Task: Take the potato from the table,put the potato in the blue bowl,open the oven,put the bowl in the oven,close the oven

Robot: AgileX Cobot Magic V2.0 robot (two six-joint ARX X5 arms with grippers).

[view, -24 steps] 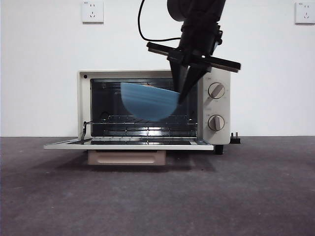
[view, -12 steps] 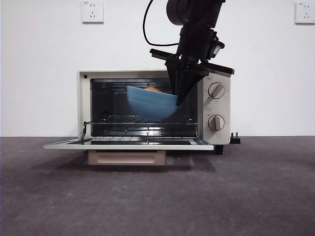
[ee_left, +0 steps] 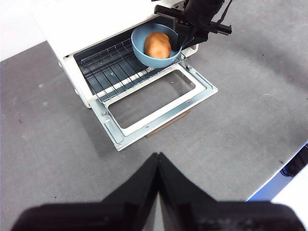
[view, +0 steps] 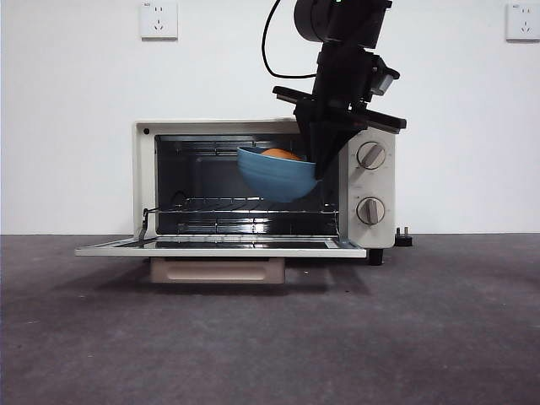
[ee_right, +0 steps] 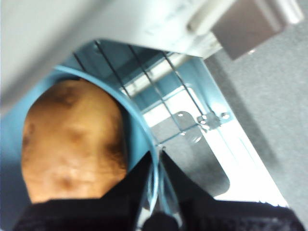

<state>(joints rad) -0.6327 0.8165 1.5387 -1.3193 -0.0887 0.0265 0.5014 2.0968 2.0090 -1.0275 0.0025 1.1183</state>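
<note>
White wall with two sockets (view: 159, 19) behind; grey table (view: 270, 337) below.

Right gripper (view: 315, 171) — jaws pinched on the rim of the blue bowl (view: 277, 175), holding it tilted in the air, partly inside the oven (view: 253, 181) mouth above the wire rack (view: 245, 205).

Potato (ee_left: 157, 44) — lies in the bowl.

Oven door (ee_left: 154, 103) — folded down flat, open.

Left gripper (ee_left: 158, 166) — jaws pressed together, empty, high above the table, well back from the oven.

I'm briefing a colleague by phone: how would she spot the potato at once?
Find the cream-white oven with its door folded down. At its mouth, above the wire rack, the right tool holds a blue bowl by the rim. The potato is the lone orange-brown lump inside it.
</note>
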